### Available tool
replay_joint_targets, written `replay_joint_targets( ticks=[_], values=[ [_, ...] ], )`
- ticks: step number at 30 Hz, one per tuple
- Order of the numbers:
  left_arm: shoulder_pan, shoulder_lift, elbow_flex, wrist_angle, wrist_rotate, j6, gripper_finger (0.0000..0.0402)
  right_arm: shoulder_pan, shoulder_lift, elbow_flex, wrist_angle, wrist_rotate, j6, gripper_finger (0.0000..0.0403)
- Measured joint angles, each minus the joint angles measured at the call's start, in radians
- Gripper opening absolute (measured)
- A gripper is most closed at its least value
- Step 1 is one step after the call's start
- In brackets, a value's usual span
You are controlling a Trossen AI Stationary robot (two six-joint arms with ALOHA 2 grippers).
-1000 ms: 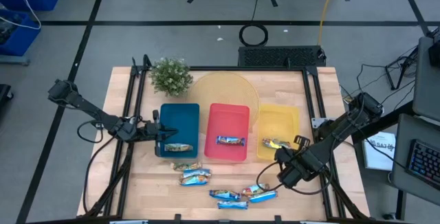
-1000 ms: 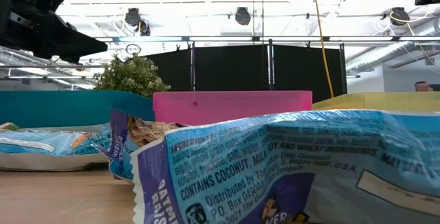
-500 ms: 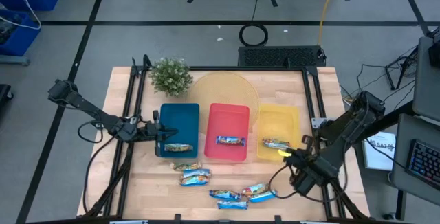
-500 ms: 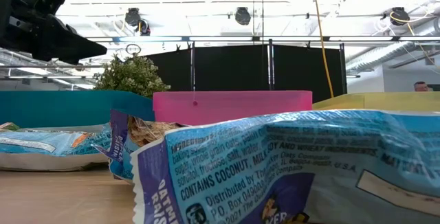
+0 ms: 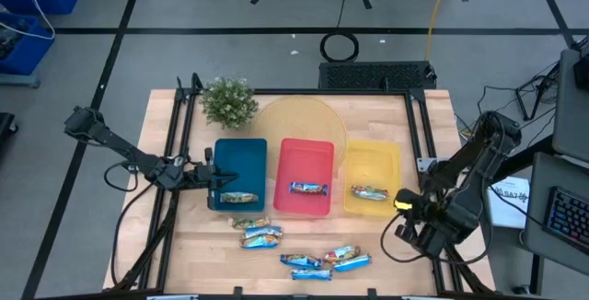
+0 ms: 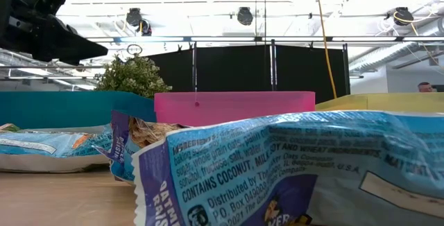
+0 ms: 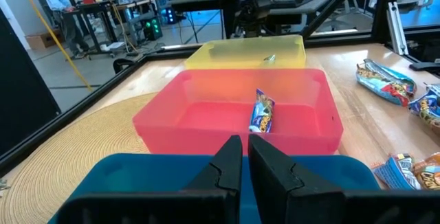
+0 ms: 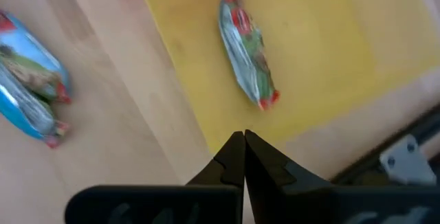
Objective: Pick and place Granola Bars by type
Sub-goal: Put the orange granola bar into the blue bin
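Observation:
One granola bar lies in each tray: a tan-accented one in the blue tray, a dark-blue one in the red tray, a red-accented one in the yellow tray. Several more bars lie loose on the wood in front, with a pair further right. My left gripper hovers shut and empty over the blue tray's left side. My right gripper is shut and empty, above the yellow tray's front right edge, near its bar.
A small potted plant and a round woven mat sit behind the trays. Black rails run along both table sides. In the low view a bar's wrapper fills the foreground.
My right arm has pulled back to the right, away from the loose bars and the yellow tray's front. The left arm and all bars have stayed put.

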Motion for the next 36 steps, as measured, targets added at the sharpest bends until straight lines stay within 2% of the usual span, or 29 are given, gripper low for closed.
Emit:
replay_joint_targets(
  ticks=[5, 9, 21, 32, 36],
  values=[
    [0.0, 0.0, 0.0, -0.002, 0.0, 0.0, 0.0035, 0.06, -0.048, -0.097, 0.005, -0.041, 0.147, 0.0],
    [-0.001, 0.0, 0.0, -0.018, 0.0, 0.0, 0.0035, 0.094, -0.078, -0.173, 0.086, -0.052, 0.24, 0.0],
    [0.0, 0.0, 0.0, -0.021, -0.001, 0.0, 0.0035, 0.111, -0.087, -0.3, 0.454, -0.05, 0.196, 0.0],
    [0.0, 0.0, 0.0, -0.013, -0.003, 0.024, 0.0035, 0.111, -0.087, -0.301, 0.482, -0.047, 0.132, 0.0],
    [0.0, 0.0, 0.0, -0.013, -0.003, 0.036, 0.0035, 0.106, -0.087, -0.301, 0.485, -0.014, 0.127, 0.0]
  ],
)
